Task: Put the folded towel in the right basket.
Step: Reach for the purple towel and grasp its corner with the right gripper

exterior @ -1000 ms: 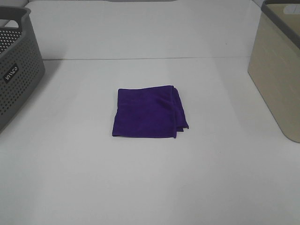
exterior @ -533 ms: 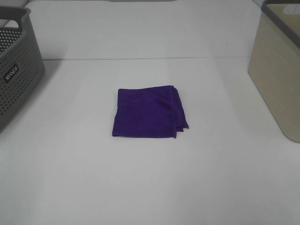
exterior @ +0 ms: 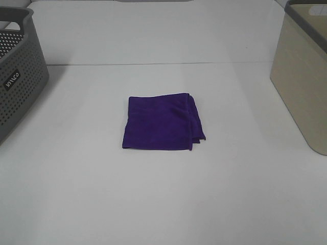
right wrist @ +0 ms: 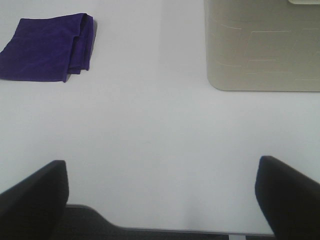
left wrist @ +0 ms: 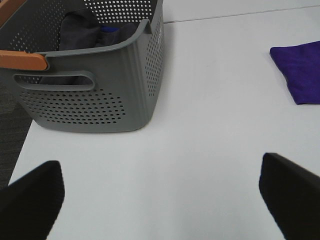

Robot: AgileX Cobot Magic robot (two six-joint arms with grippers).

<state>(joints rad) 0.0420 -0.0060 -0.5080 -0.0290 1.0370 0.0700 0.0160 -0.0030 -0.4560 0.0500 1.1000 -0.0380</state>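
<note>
- Exterior high view: the folded purple towel (exterior: 162, 122) lies flat on the white bench (exterior: 163, 204), exactly as it did a second ago. Nothing has shifted, so I judge the task not yet begun. The beige basket (exterior: 301, 92), which is the target, and the grey perforated basket (exterior: 20, 76) stand at opposite edges. Neither tool is in this view, so both are well apart from the towel.
- Left wrist view: the left tool (left wrist: 160, 200) is released, jaws wide apart and empty above bare bench. The grey perforated basket (left wrist: 100, 90), with dark cloth (left wrist: 80, 27) inside, stands just ahead of it. The towel (left wrist: 300, 70) lies farther ahead, off to the tool's inner side.
- Right wrist view: the right tool (right wrist: 160, 200) is also released and empty. The beige basket (right wrist: 262, 45) stands ahead on its outer side and the towel (right wrist: 47, 47) ahead on its inner side. The right tool looks the better placed to reach in, pinch the towel and carry it across.
</note>
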